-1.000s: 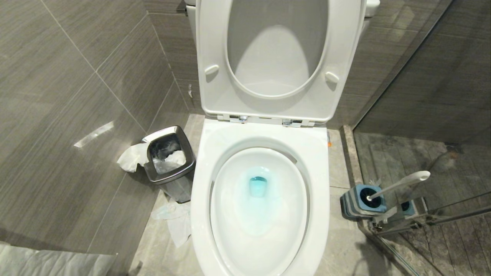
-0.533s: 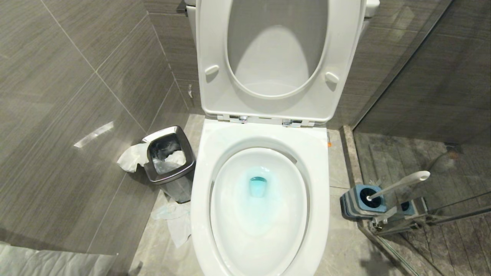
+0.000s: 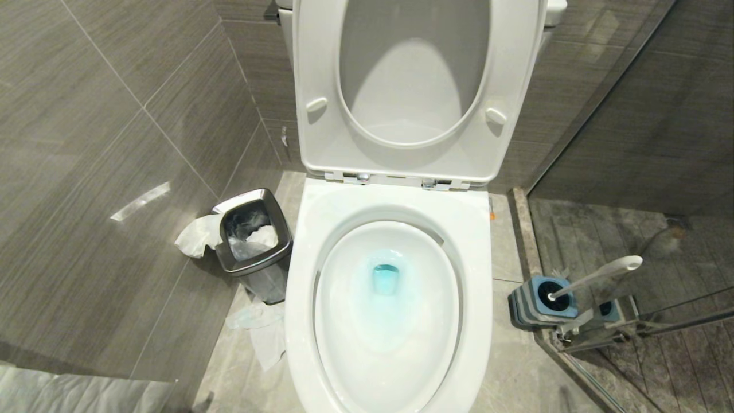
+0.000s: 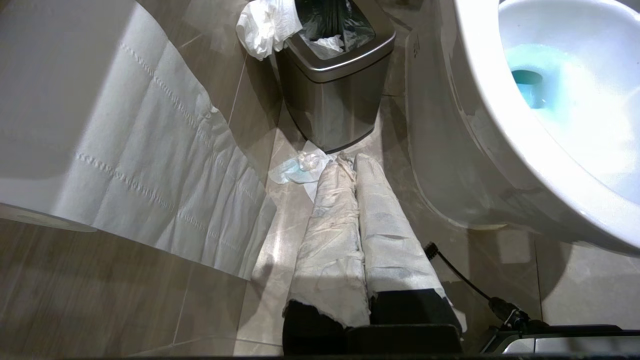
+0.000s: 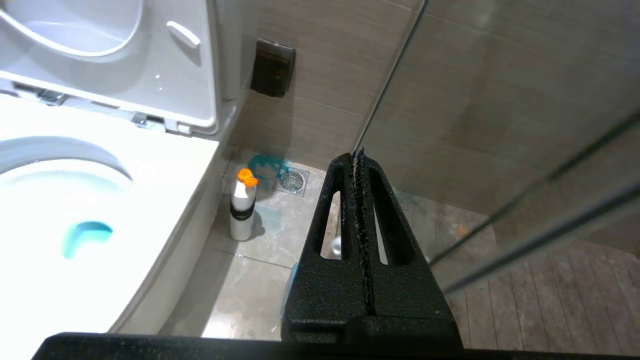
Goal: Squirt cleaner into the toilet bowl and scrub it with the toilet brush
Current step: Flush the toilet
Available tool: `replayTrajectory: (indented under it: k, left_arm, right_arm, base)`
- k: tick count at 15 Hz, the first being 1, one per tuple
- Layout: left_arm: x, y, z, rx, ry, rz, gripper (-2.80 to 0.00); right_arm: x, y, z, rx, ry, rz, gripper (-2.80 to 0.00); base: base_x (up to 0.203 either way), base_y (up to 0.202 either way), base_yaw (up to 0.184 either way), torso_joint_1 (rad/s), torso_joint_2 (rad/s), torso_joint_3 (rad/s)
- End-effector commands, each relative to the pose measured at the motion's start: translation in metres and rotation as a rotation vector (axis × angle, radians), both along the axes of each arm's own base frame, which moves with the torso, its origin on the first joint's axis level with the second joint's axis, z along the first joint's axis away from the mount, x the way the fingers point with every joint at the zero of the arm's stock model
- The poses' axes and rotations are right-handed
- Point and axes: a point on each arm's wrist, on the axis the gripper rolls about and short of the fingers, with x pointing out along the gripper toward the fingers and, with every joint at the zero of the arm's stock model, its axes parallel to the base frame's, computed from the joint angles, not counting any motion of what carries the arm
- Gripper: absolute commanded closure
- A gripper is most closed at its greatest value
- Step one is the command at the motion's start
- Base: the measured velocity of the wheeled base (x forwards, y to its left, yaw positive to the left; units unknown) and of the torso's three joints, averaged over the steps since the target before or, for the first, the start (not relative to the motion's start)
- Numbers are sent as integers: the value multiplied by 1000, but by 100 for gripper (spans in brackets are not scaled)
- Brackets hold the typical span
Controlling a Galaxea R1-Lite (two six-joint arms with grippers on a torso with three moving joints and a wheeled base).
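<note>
Where grey tiled walls met stone floor, toilet bowl (image 3: 390, 310) was seen, seat raised, blue-tinted water at drain. Toilet brush (image 3: 593, 277) was stood in blue-topped holder (image 3: 542, 301) right of bowl, against glass partition (image 3: 631, 132). Steel bin (image 3: 252, 241) and scattered tissue (image 3: 261, 332) were wedged between bowl and left wall. Spray bottle (image 5: 242, 205) was set on floor beside bowl. Left gripper (image 4: 355, 165), paper-wrapped, was pressed closed, empty, above floor near bin. Right gripper (image 5: 359, 160) was closed, empty; brush holder partly hidden behind it.
</note>
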Motion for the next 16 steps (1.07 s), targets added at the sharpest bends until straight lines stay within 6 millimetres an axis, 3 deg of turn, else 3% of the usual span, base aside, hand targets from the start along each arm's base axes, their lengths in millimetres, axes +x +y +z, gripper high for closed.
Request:
replayTrajectory:
  k: [1, 12, 16]
  left_arm:
    - [0, 0, 0, 0, 1, 1, 0]
    - [0, 0, 0, 0, 1, 1, 0]
    - [0, 0, 0, 0, 1, 1, 0]
  right_arm:
    - [-32, 1, -4, -8, -52, 9, 0]
    - [-109, 3, -5, -73, -293, 133, 0]
    - [-135, 3, -28, -72, -285, 135, 0]
  base:
    - [0, 0, 0, 0, 0, 0]
    - [0, 0, 0, 0, 0, 0]
    - [0, 0, 0, 0, 0, 0]
